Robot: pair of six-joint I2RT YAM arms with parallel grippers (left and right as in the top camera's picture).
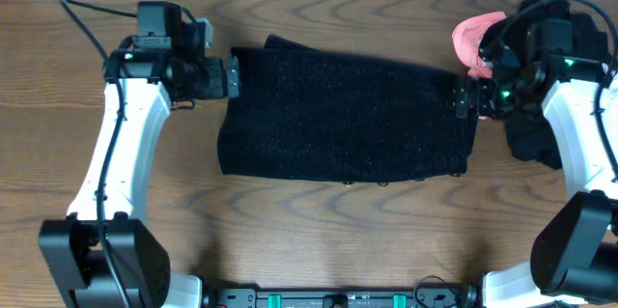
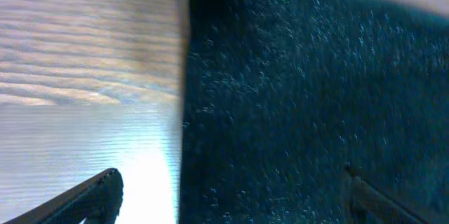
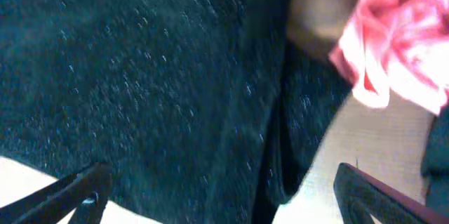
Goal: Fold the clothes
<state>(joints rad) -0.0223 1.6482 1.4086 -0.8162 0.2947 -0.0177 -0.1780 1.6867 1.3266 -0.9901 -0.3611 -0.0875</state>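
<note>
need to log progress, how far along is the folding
Done: the black garment lies flat as a neat rectangle, possibly folded once already. In hand: the left gripper and right gripper sit open at its far corners, gripping nothing. Left: probably at least one more fold, and the pink cloth at the right lies crumpled.

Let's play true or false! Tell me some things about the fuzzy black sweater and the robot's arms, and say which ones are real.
1. The black garment lies on the wooden table. True.
2. A pink cloth sits near the right pincer. True.
3. The left pincer is shut tight. False: its fingers are spread open at the garment's edge.
4. The pink cloth lies on top of the garment's middle. False: it is off past one corner.
</note>
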